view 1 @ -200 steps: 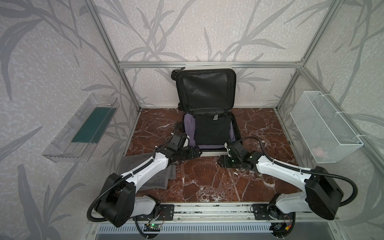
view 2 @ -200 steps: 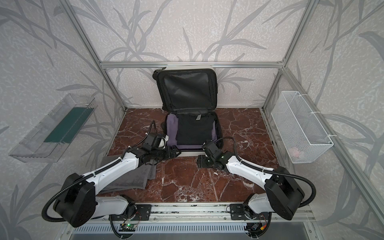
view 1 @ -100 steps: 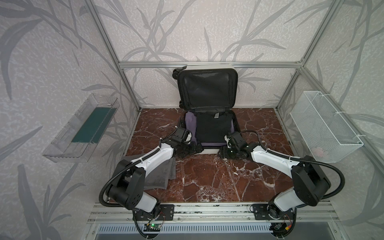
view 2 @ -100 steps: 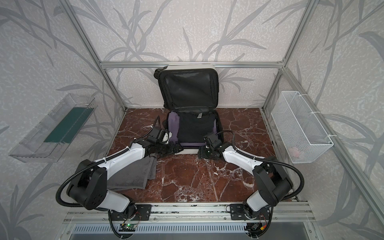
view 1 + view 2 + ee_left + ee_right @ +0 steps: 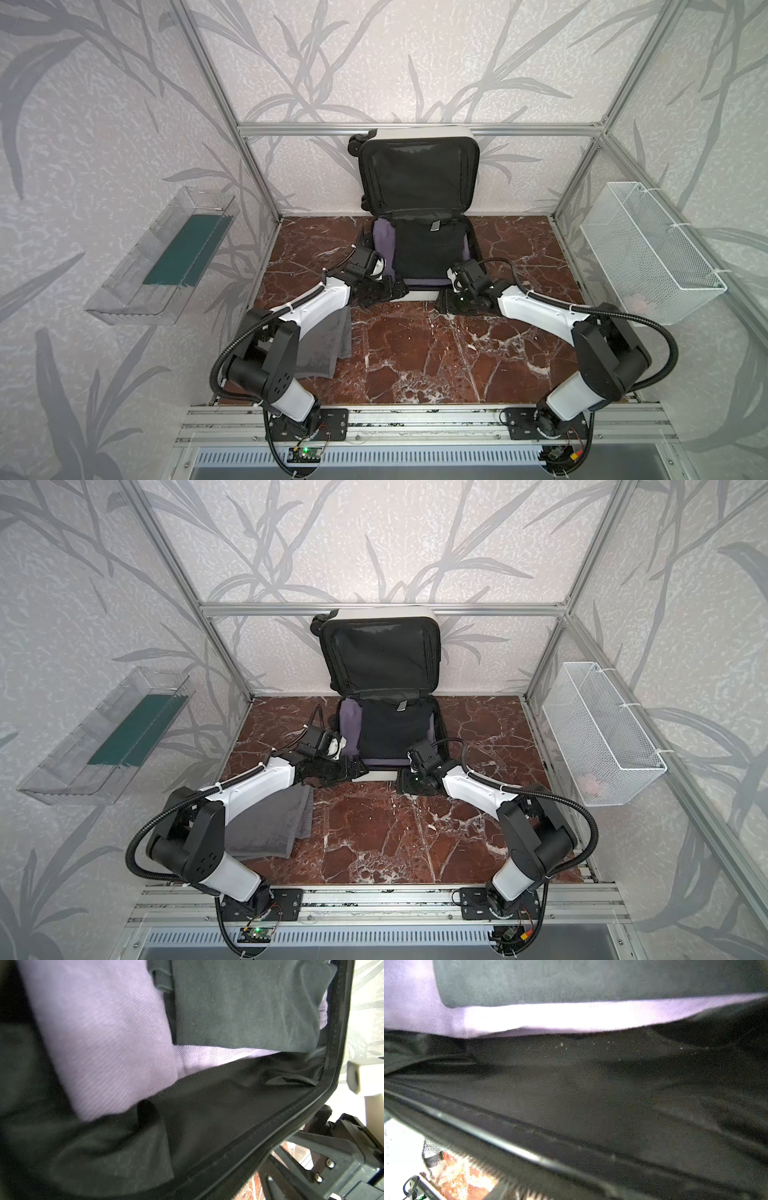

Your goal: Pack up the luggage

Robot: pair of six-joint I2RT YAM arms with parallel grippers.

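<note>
The luggage (image 5: 417,137) (image 5: 380,619) lies open at the back of the marble table, its black-lined lid upright against the back wall. In its lower half a black garment (image 5: 428,249) (image 5: 239,1001) lies on a purple cloth (image 5: 382,245) (image 5: 550,1016). My left gripper (image 5: 392,289) (image 5: 357,771) is at the left end of the front rim, open. My right gripper (image 5: 449,300) (image 5: 409,785) is low at the right end of that rim, just outside the wall. Its fingers (image 5: 301,1142) stand apart with nothing seen between them.
A folded grey towel (image 5: 328,345) (image 5: 270,825) lies on the table (image 5: 415,353) under my left arm. A clear tray (image 5: 124,291) holding a green item hangs on the left wall. A white mesh basket (image 5: 648,249) with something pink inside hangs on the right wall.
Over the last second both grippers have moved a little forward at the luggage's front rim, one at each end. The luggage's lid has shifted slightly to the right.
</note>
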